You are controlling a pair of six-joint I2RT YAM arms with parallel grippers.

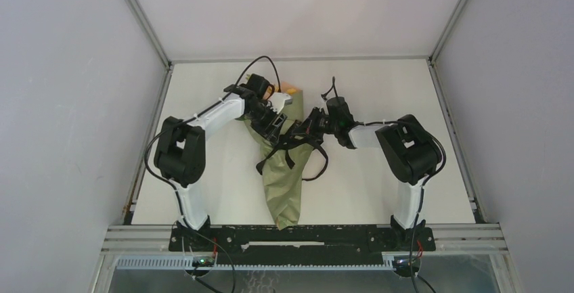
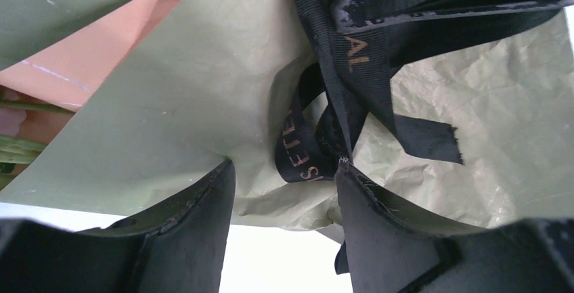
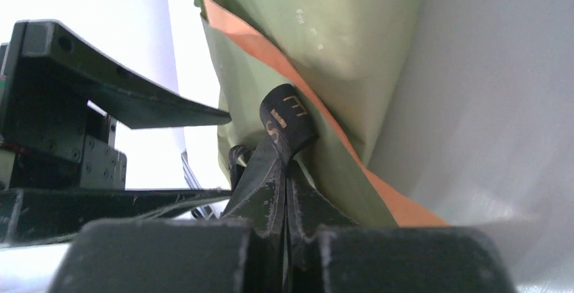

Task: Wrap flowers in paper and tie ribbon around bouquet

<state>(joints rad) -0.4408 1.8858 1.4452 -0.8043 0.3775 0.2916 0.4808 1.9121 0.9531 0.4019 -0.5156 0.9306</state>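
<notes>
The bouquet [image 1: 281,181] lies on the white table as an olive-green paper cone, its narrow end toward the arms. Yellow flowers [image 1: 290,91] peek from its far, wide end, and green stems [image 2: 12,145] show inside the peach-orange lining [image 2: 81,70]. The black ribbon [image 1: 292,149] is wound round the cone's middle, with loops and a cut end [image 2: 426,137] hanging loose. My left gripper [image 2: 284,168] is open over the crumpled paper neck just beside the ribbon knot [image 2: 301,158]. My right gripper [image 3: 284,171] is shut on a ribbon loop [image 3: 284,120] that pokes out past its tips, right against the cone [image 3: 325,29].
The left gripper's black finger [image 3: 135,97] reaches close beside my right gripper. Both arms [image 1: 203,120] [image 1: 379,134] meet over the table's middle. Grey enclosure walls [image 1: 68,103] close off the left, right and back. A metal rail [image 1: 304,239] runs along the near edge.
</notes>
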